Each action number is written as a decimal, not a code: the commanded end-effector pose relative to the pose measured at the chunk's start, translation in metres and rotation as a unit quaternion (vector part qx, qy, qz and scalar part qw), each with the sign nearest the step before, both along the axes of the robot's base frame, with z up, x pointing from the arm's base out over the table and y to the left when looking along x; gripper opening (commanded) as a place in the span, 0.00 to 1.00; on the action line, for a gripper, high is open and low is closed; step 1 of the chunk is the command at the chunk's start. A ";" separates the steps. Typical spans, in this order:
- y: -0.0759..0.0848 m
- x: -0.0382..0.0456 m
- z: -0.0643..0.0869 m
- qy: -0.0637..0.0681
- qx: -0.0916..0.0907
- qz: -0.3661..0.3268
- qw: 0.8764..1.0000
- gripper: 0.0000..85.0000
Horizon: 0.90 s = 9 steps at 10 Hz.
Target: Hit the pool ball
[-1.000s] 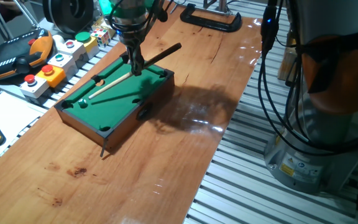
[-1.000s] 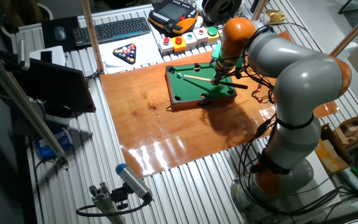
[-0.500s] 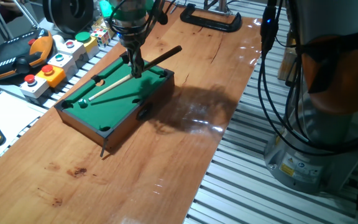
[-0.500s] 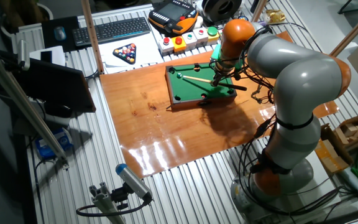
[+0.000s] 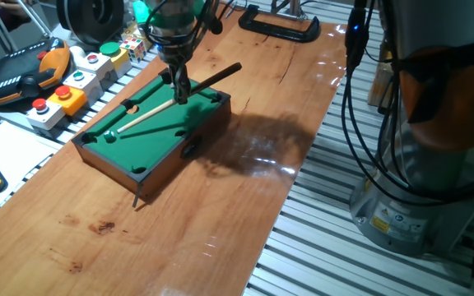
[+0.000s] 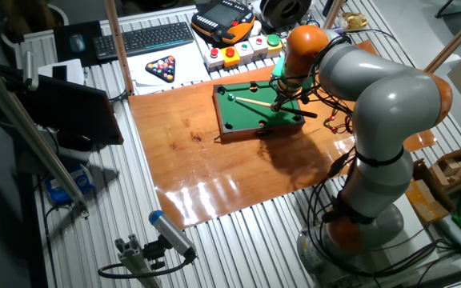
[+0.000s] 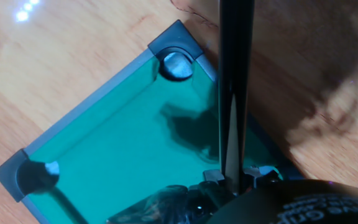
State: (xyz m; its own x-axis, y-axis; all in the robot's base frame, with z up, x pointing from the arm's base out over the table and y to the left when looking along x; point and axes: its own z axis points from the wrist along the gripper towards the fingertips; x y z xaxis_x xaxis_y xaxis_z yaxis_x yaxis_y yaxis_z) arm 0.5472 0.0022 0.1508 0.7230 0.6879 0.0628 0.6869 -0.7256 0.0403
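A small pool table (image 5: 105, 154) with green felt stands on the wooden board; it also shows in the other fixed view (image 6: 238, 120). My gripper (image 5: 180, 92) is over its far-right end, shut on a cue stick (image 5: 151, 112) with a pale shaft and a black butt. The cue lies lengthwise over the felt. In the other fixed view a small white ball (image 6: 232, 98) sits just off the cue tip near the far-left rail. In the hand view the black butt (image 7: 235, 74) runs straight up from my gripper (image 7: 231, 179), past a corner pocket (image 7: 177, 65). The ball is out of the hand view.
A box of red and green buttons (image 5: 71, 85) and an orange teach pendant (image 5: 23, 74) lie left of the table. A racked triangle of pool balls (image 6: 164, 67) and a keyboard (image 6: 146, 38) lie beyond. A black clamp (image 5: 280, 26) sits at the board's far end.
The cue's black butt end has dipped very slightly. The gripper stays in the same place over the table.
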 end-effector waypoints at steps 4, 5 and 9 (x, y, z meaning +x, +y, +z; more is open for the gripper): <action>0.006 -0.0054 -0.001 -0.001 0.001 -0.008 1.000 0.01; 0.008 -0.0068 -0.001 -0.001 0.002 -0.011 1.000 0.01; 0.013 -0.0101 0.003 -0.010 -0.003 -0.042 0.999 0.01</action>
